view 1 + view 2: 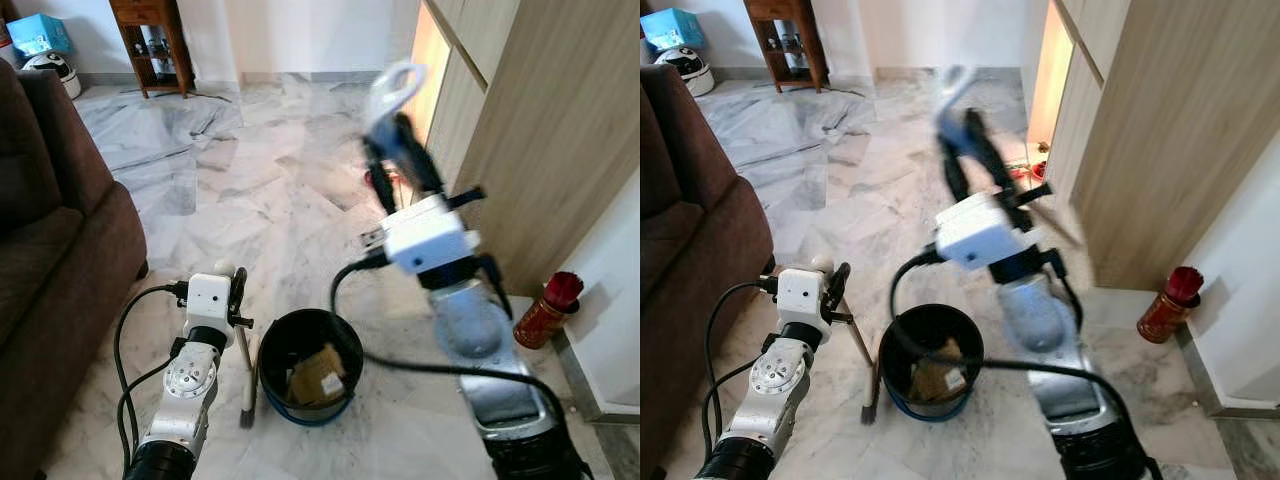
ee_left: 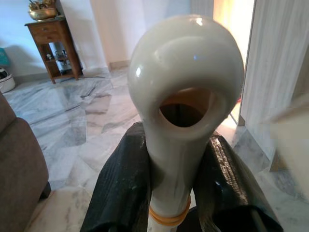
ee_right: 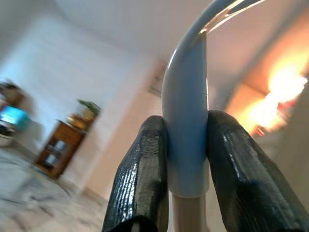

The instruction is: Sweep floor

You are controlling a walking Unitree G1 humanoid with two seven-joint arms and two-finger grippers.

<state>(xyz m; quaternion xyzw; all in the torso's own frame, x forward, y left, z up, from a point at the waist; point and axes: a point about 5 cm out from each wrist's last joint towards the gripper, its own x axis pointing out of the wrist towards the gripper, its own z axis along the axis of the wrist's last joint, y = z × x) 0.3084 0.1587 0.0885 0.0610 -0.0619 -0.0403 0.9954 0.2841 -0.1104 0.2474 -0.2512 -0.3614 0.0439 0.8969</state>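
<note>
Left gripper (image 1: 236, 292) clamped on upright broom handle (image 2: 186, 96), low beside black bin (image 1: 308, 366); right gripper (image 1: 400, 140) clamped on raised dustpan handle (image 3: 188, 111), well above bin.

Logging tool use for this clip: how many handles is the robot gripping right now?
2. The left gripper is shut on a white loop-ended handle beside the black bucket. The right gripper is shut on a pale blue handle, raised above the bucket.
</note>
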